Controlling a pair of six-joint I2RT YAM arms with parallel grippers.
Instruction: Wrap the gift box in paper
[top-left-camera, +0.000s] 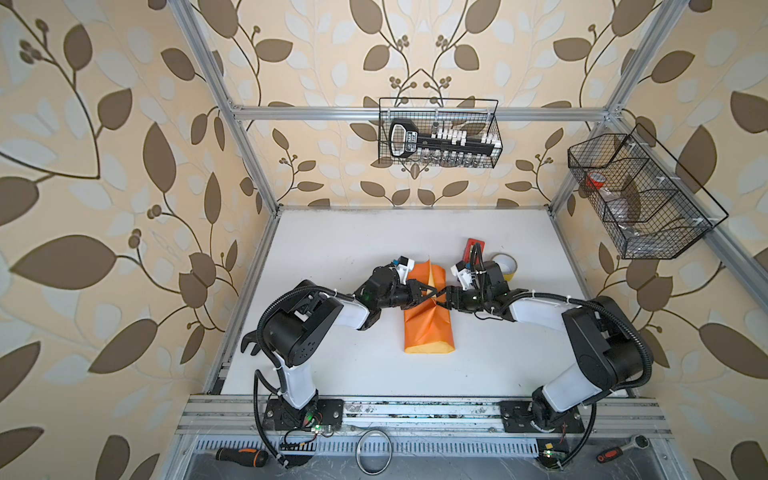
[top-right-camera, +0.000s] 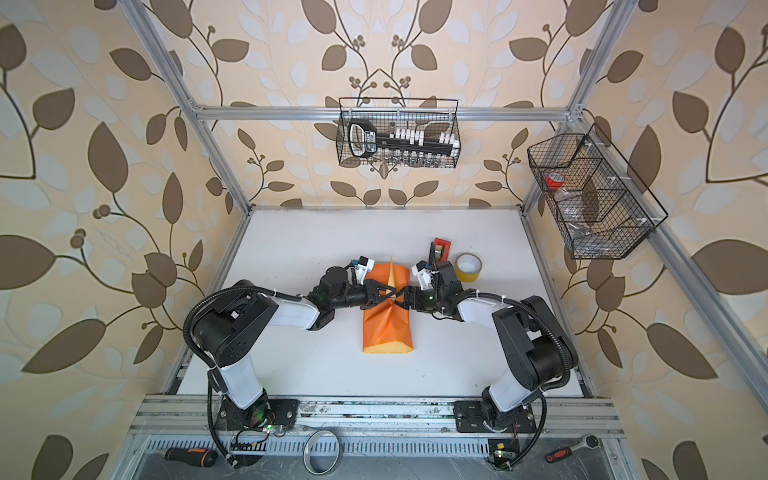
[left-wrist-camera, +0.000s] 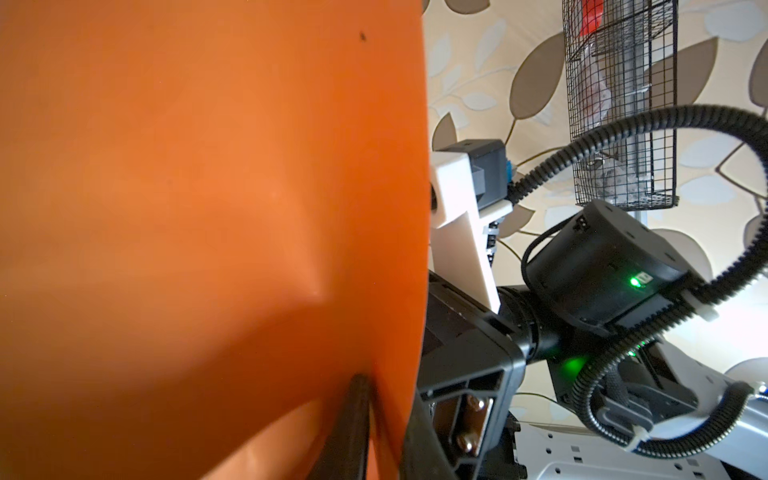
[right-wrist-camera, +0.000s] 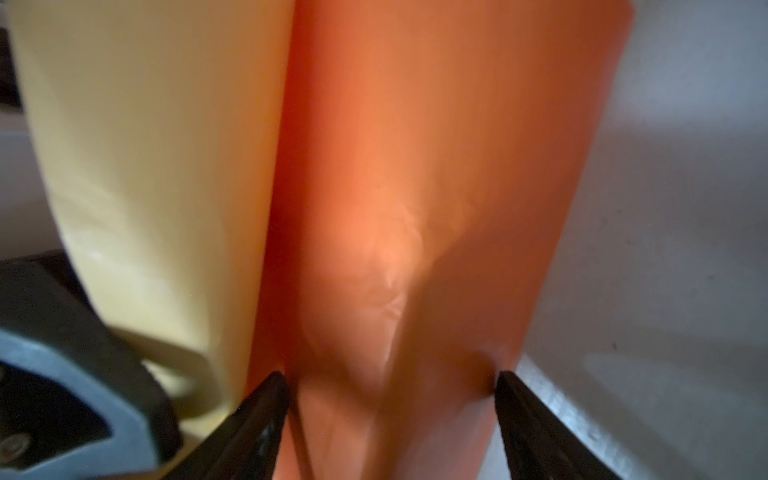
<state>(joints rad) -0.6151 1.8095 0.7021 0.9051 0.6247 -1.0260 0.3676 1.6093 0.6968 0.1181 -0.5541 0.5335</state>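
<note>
The paper (top-left-camera: 428, 328) (top-right-camera: 386, 328) lies mid-table as a long bundle, orange side out, with its yellow side showing at the near end and on a raised flap at the far end. The gift box is hidden. Both grippers meet over the bundle's far half. My left gripper (top-left-camera: 428, 291) (top-right-camera: 384, 292) has its fingers a little apart, and an orange paper (left-wrist-camera: 208, 208) edge runs between them (left-wrist-camera: 388, 399). From the other side, my right gripper (top-left-camera: 444, 296) (top-right-camera: 399, 296) (right-wrist-camera: 390, 384) stands wide open. Its tips touch the paper-covered (right-wrist-camera: 415, 166) side.
A red tape dispenser (top-left-camera: 473, 245) and a yellow tape roll (top-left-camera: 505, 266) stand just behind my right wrist. Wire baskets hang on the back rail (top-left-camera: 440, 133) and the right rail (top-left-camera: 640, 195). A screwdriver (top-left-camera: 241, 455), a metal ring (top-left-camera: 374, 451) and a ratchet (top-left-camera: 623, 451) lie by the front rail.
</note>
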